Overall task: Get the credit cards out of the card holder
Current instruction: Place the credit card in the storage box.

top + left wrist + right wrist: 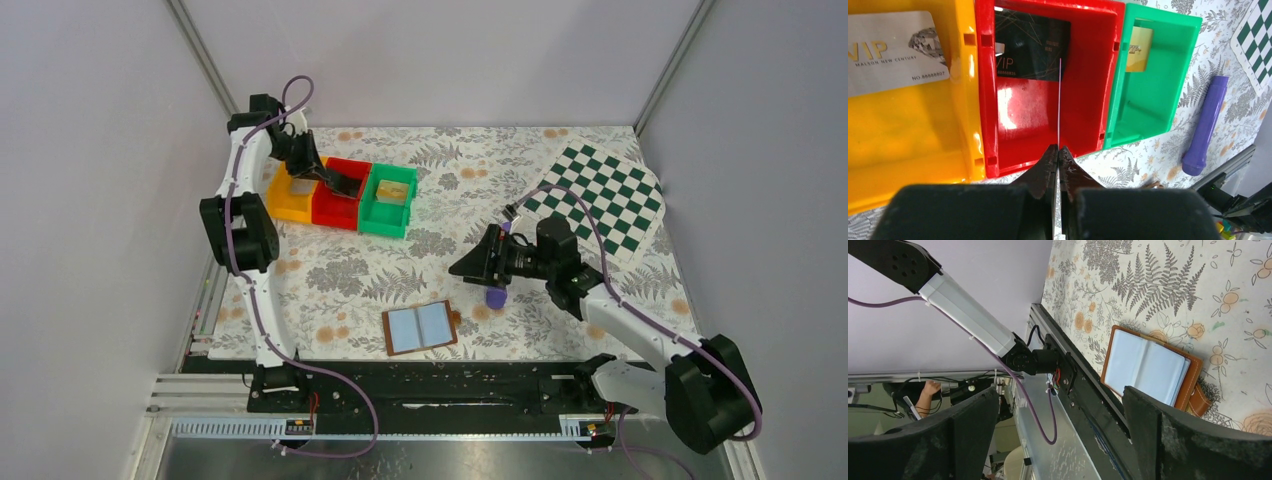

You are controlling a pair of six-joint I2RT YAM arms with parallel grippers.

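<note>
The card holder (pixel 420 328) lies open near the table's front edge, brown with pale blue-grey panels up; it also shows in the right wrist view (pixel 1148 365). My left gripper (pixel 1058 149) is shut on a thin card (pixel 1059 100), seen edge-on, over the red bin (pixel 1048 125). A black VIP card (pixel 1030 47) lies in that bin. A silver card (pixel 893 52) lies in the yellow bin (pixel 908 130) and a gold card (pixel 1139 49) in the green bin (pixel 1148 100). My right gripper (pixel 465 268) is open and empty above the table, right of the holder.
A purple stick (pixel 495 295) lies on the floral cloth under my right gripper; it also shows in the left wrist view (pixel 1204 122). A green checkerboard mat (pixel 600 195) lies at the back right. The black rail (pixel 430 385) runs along the near edge.
</note>
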